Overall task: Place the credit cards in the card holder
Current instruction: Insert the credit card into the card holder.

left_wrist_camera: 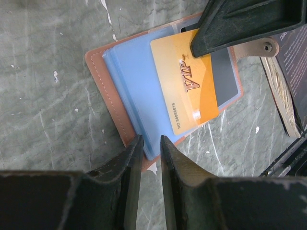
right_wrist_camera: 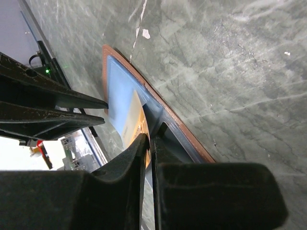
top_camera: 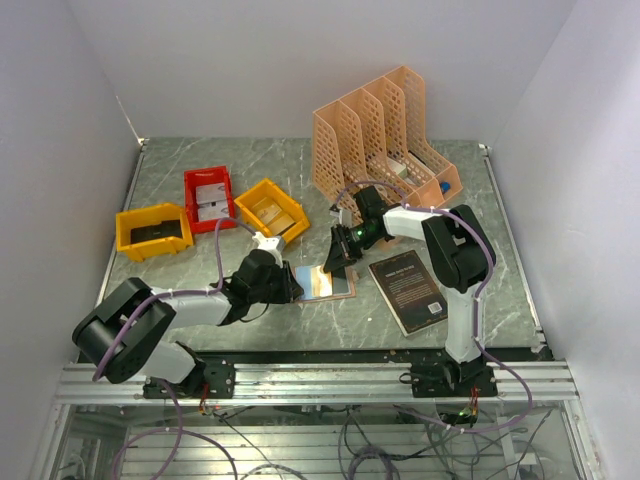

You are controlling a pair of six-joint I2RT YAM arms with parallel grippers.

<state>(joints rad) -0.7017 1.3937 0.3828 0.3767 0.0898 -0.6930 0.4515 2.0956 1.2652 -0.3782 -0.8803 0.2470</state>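
Evidently the job is partway through one insertion rather than near its end. The card holder (left_wrist_camera: 129,81) lies open and flat on the tabletop (left_wrist_camera: 48,120) between the two arms, just beside the black book (top_camera: 407,290). Its salmon cover faces down and its pale blue sleeves face up. A gold VIP card (left_wrist_camera: 187,86) lies at a slant across those sleeves. Its lower part looks tucked under the clear blue plastic, while its upper corner sticks out past the pocket. The right tool (right_wrist_camera: 152,132) has its jaws drawn to a thin slit at that protruding end. From its own wrist view the card's edge appears to run into the slit, so it reads as pinching the card, though the grip may be slackening. The left tool (left_wrist_camera: 150,141) comes in from the opposite side with its jaws narrowly apart. The near edge of the holder sits between the tips, but is not clamped there. A grey rectangle showing under the sleeve on the far half may be a card already seated, but that cannot be confirmed. What remains, as a judgement, is to push the gold card fully into its pocket and square it up. The tool must then release it, and any other cards must be fetched. Pale flat pieces lie in the red bin (top_camera: 188,200), too small to identify as cards. The holder is not yet folded shut.
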